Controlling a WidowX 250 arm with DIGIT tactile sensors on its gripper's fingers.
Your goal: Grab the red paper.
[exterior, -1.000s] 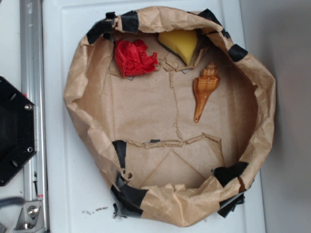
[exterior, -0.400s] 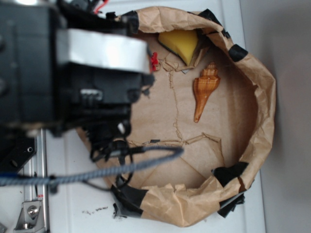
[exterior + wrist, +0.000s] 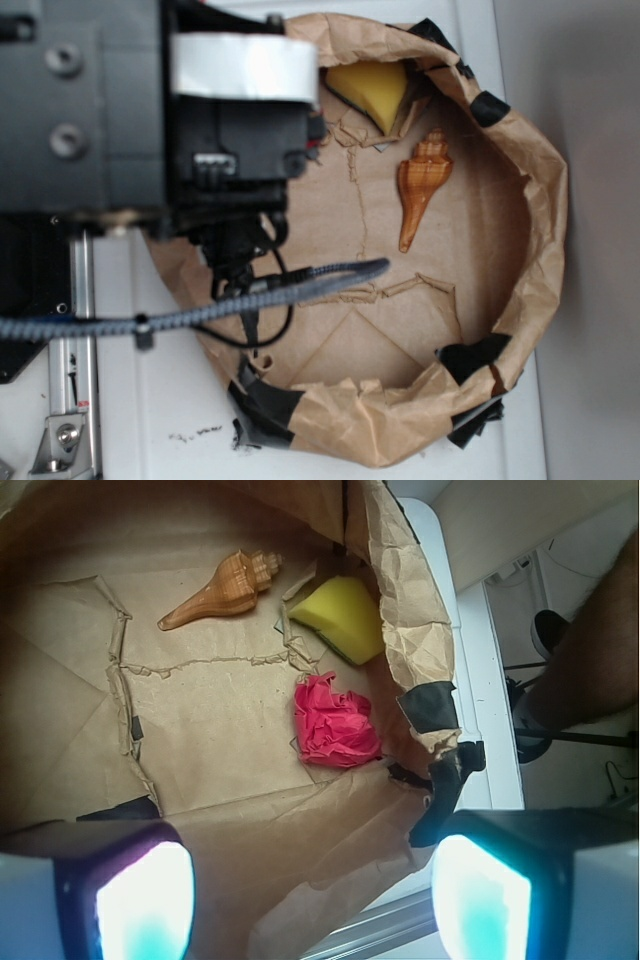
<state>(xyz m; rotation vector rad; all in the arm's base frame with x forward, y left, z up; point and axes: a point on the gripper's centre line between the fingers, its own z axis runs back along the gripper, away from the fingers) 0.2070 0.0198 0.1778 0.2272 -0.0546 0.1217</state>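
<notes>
Since the earlier frame the arm has swung over the bag's upper left. Gripper (image 3: pixel 312 900) spread wide, empty, hovers above the red paper (image 3: pixel 335 720) beside the yellow sponge (image 3: pixel 342 617), seemingly lining up a descent.

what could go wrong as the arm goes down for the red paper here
1. The red paper lies close to the crumpled wall of the paper bag, so a finger of the open gripper could snag or crush the wall on the way down.
2. The yellow sponge sits just beyond the paper; a slightly long reach might catch it instead.
3. The exterior view hides the paper behind the arm, so only the wrist view can guide alignment.
</notes>
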